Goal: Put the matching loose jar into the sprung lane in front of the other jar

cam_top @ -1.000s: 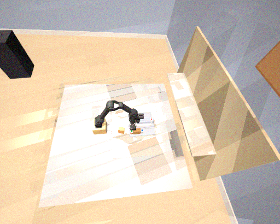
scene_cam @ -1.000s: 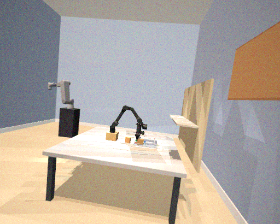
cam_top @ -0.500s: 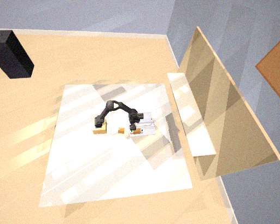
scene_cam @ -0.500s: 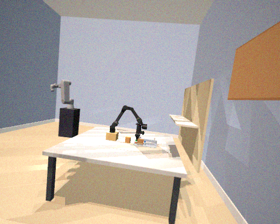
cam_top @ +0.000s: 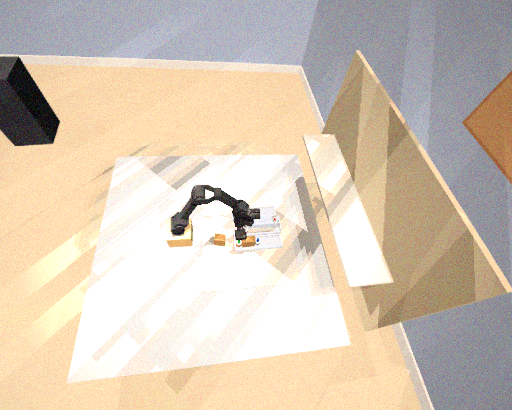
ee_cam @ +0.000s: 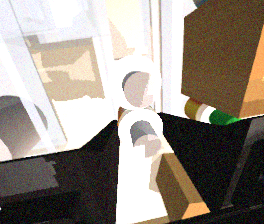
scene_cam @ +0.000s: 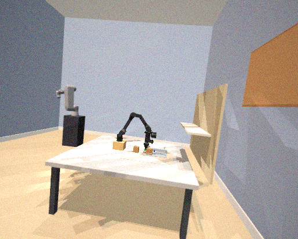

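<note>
My gripper [cam_top: 240,236] [scene_cam: 146,148] [ee_cam: 137,120] points down at the front part of the clear-walled lane fixture [cam_top: 274,243] [scene_cam: 162,155]. It is shut on a white-rimmed jar [ee_cam: 145,142] with a grey and pinkish round top, seen between the fingertips in the wrist view. A similar jar [ee_cam: 139,89] stands straight beyond it in the same line, its rim close to the held jar's rim; whether they touch cannot be told. The pusher plate, the front stop and the held jar's base are hidden or washed out.
A brown box [cam_top: 248,241] [scene_cam: 149,150] [ee_cam: 223,55] stands right of the lane in the wrist view, with a green-banded item [ee_cam: 224,118] near it. A grey cylinder [ee_cam: 15,120] is at left. Another brown block [cam_top: 219,239] [scene_cam: 135,149] stands between arm base and fixture.
</note>
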